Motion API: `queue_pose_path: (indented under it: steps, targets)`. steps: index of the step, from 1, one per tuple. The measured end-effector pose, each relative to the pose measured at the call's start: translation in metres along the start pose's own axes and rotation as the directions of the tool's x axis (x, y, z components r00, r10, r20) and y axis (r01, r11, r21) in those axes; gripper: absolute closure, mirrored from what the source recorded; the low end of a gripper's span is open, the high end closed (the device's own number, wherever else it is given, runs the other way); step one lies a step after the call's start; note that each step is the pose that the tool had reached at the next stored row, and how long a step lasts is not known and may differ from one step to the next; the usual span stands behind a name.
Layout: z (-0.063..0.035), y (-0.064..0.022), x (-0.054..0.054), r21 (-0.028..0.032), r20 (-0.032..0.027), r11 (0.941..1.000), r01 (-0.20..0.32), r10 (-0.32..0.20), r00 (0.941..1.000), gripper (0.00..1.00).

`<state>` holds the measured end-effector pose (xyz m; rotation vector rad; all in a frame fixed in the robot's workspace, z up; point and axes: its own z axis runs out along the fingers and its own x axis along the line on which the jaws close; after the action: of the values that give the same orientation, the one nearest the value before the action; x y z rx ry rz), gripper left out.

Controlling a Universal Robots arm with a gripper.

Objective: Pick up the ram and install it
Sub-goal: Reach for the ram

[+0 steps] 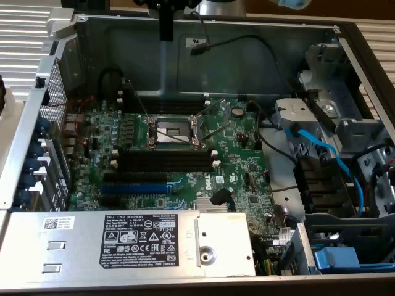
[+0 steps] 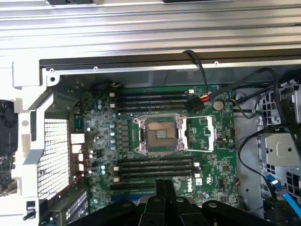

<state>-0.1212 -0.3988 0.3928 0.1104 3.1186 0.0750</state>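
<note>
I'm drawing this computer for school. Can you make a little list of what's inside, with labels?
Box: open grey metal computer case
Board: big green circuit board lying flat inside
Middle: square silver chip socket
Memory slots: long black plastic slots on both sides of the socket, looking empty
Blue slot: long blue plastic slot beside the black ones
Gripper: black robot gripper, shut, above the case
</note>
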Motion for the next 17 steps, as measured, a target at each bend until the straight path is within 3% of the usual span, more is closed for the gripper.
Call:
queue_pose_path:
  steps: [1, 5, 7, 17]
  targets:
    - [-0.0008, 0.0, 0.0, 0.0004, -0.0022, 1.0, 0.0, 0.0, 1.0, 0.89]
    - [-0.0066, 0.0005, 0.001, 0.0027, -0.0209, 1.0, 0.0, 0.001, 0.9998, 0.89]
    - [-0.0101, 0.0003, 0.005, 0.0031, -0.0259, 1.0, 0.0, 0.001, 0.9997, 0.89]
    - [-0.0182, -0.0025, 0.05, 0.0034, -0.0266, 1.0, -0.001, 0.001, 0.9996, 0.89]
